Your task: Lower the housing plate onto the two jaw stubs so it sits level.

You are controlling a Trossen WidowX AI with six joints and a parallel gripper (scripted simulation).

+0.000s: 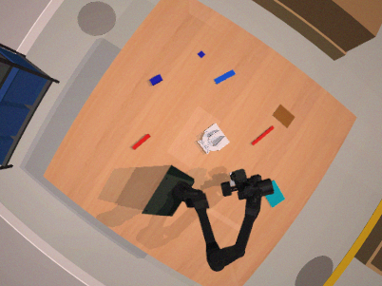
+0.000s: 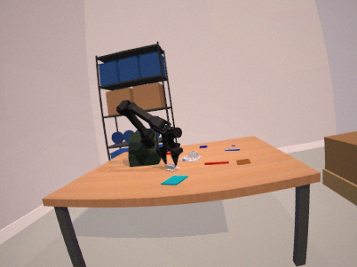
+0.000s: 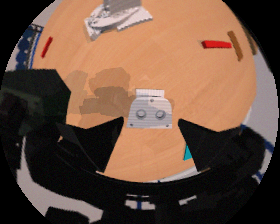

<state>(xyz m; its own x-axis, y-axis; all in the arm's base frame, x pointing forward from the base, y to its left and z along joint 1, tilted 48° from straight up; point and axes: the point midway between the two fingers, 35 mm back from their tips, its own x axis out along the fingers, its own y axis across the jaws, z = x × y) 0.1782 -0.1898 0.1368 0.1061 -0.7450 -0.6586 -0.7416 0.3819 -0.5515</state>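
The surface [image 1: 304, 123] [image 2: 133, 196] [image 3: 200, 85] carries everything, and the black arm [image 1: 241, 238] [image 2: 144, 119] reaches out over it. Next in size comes the pincer [image 1: 231, 183] [image 2: 170, 162] [image 3: 151, 120], released and wide, nothing between its fingers. The pale jaw assembly [image 1: 214, 138] [image 2: 192, 157] [image 3: 117, 17], apart from the pincer, is presumably where the two stubs wait. Smaller is the housing plate [image 2: 172, 168] [image 3: 150, 112] — the likely reading of the light piece with two round features — and it lies between and a little ahead of the fingertips in the wrist view. The step in hand looks like the pick-up: the plate is not yet on the jaws. The next move calls for centring, a little more descent if needed, then an even squeeze on its sides — tilt now would spoil a level seat later.
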